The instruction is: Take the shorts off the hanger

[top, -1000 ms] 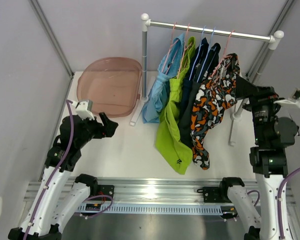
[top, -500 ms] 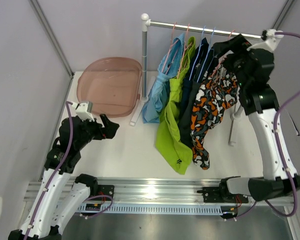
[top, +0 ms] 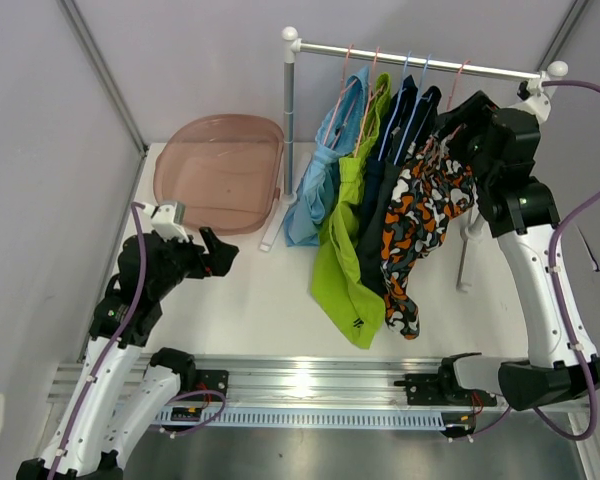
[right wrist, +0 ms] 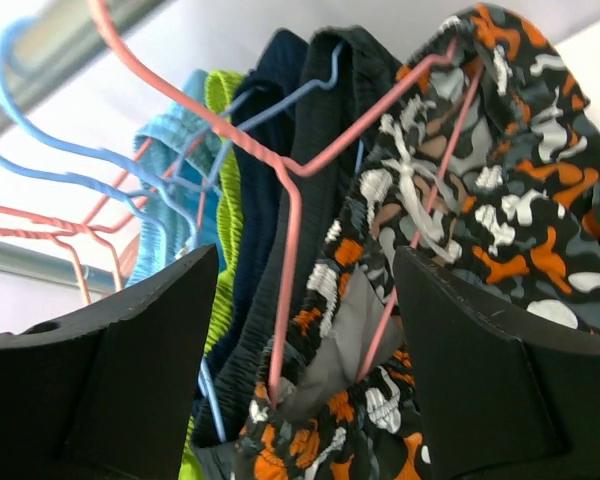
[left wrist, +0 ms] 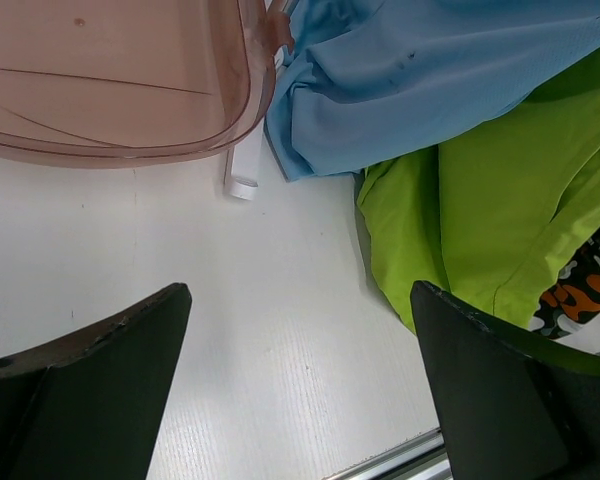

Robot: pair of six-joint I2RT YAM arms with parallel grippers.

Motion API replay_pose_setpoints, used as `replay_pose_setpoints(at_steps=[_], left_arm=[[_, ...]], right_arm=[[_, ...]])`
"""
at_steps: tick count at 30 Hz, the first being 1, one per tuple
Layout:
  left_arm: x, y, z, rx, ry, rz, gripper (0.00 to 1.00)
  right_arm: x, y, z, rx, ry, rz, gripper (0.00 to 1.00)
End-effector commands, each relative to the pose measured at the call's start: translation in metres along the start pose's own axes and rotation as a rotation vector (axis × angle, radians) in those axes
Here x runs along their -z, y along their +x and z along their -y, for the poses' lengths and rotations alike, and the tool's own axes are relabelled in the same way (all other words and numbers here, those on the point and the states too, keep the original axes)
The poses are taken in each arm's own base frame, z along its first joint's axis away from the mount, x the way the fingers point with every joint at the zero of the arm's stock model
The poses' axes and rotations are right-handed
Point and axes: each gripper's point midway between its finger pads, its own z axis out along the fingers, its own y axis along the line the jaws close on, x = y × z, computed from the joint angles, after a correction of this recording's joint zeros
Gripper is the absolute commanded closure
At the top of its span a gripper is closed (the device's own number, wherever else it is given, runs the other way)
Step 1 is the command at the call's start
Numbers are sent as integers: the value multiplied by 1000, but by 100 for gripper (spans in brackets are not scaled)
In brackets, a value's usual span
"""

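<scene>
Top external shows the shorts (top: pixel 375 200) hanging lengthwise from the rail (top: pixel 420 58) at the table's far edge, hems toward the near edge. The right gripper (top: pixel 460 115) is spread wide at the patterned pair (top: pixel 420 210) and its pink hanger (right wrist: pixel 285 260). The left gripper (top: pixel 218 255) is also spread, by the left edge. The pink tub (top: pixel 220 165) sits in the far-left corner.

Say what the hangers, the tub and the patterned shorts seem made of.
Hangers: thin coated wire, it seems, pink and blue, glossy, bent sharply.
Tub: translucent pinkish plastic, smooth; the table shows through.
Patterned shorts: soft woven or knit fabric, matte, folding loosely, with a gathered waistband.
</scene>
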Motion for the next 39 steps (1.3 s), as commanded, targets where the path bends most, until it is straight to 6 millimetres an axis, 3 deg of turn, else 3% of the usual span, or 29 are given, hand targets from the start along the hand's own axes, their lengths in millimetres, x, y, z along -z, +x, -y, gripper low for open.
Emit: replay_pose_setpoints(at_steps=[1, 8, 10, 12, 18, 23, 25, 28, 34, 36, 37, 38, 39], left_arm=[[-2, -3, 5, -19, 29, 9, 2], [-2, -4, 3, -17, 17, 15, 2], [-2, -4, 3, -17, 16, 15, 2], [-2, -4, 3, -17, 14, 16, 2], [-2, -4, 1, -17, 8, 17, 2], [-3, -3, 0, -16, -1, 14, 2], [-3, -3, 0, -16, 0, 13, 2], [-4, -4, 4, -28, 27, 11, 2], [-5, -12, 36, -71, 184, 15, 1], [-7, -11, 65, -120, 265, -6, 1], [8, -46, 93, -153, 332, 70, 1], [8, -52, 108, -176, 362, 80, 1], [3, -39, 136, -226, 440, 27, 1]], right_arm=[[-8, 17, 4, -18, 7, -32, 25], [-29, 33, -1, -22, -12, -75, 33], [-35, 37, -2, -21, -14, -85, 46], [-39, 38, -4, -21, -20, -87, 49], [-43, 33, -12, -23, -39, -78, 76], [-41, 27, -19, -19, -66, -70, 85], [-37, 21, -23, -16, -85, -61, 100], [-31, 15, -31, -9, -113, -53, 100], [7, -20, -53, 47, -171, 16, 100], [23, -35, -60, 54, -201, 51, 100], [28, -40, -60, 54, -203, 62, 100], [37, -46, -62, 53, -216, 77, 100], [41, -47, -61, 52, -217, 78, 100]])
